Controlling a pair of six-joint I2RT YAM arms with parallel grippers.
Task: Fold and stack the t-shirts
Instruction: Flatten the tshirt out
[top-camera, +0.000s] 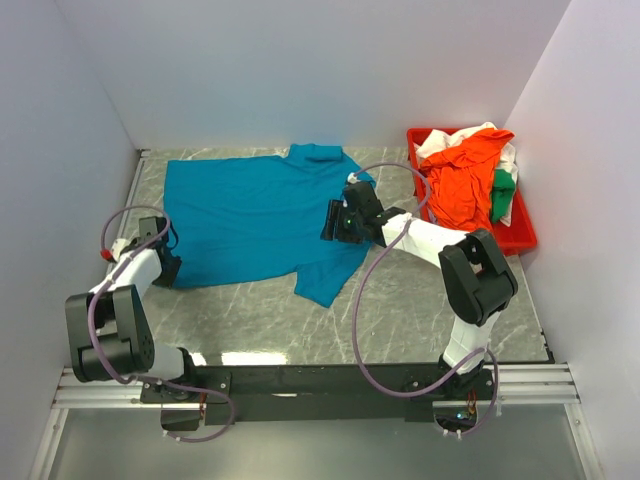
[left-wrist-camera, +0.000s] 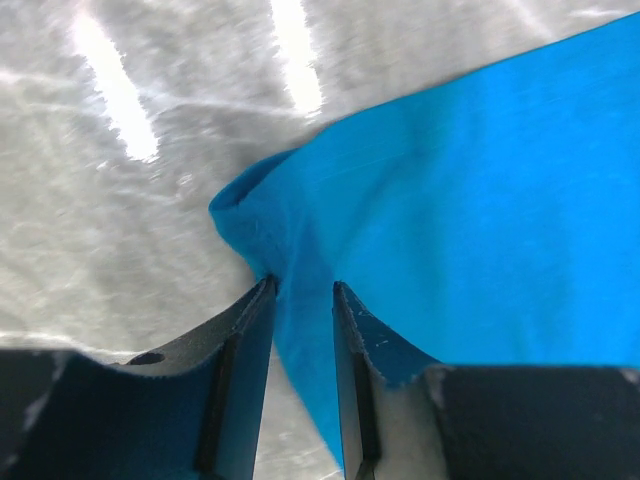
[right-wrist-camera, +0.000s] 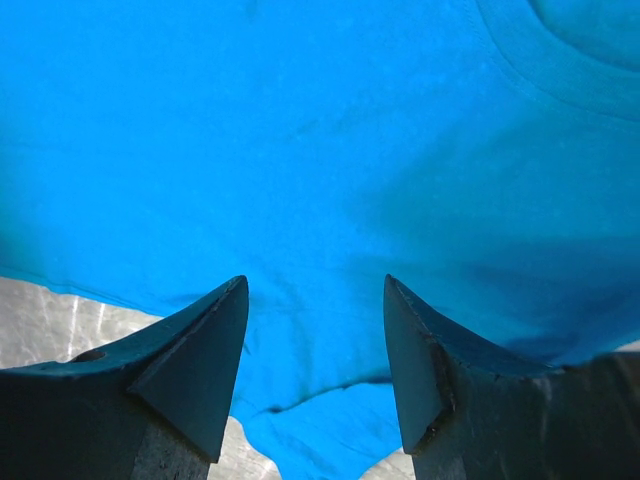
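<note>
The teal-blue t-shirt lies spread flat on the marble table, collar toward the right. My left gripper is at its near left corner. In the left wrist view the gripper is slightly open at a bunched fold of the shirt's edge. My right gripper is over the shirt's right side near the sleeve. In the right wrist view the gripper is open just above the teal cloth, with nothing between the jaws.
A red plastic tray stands at the back right, holding a crumpled orange shirt, a white one and a green one. White walls close in the left, back and right. Bare marble lies in front of the shirt.
</note>
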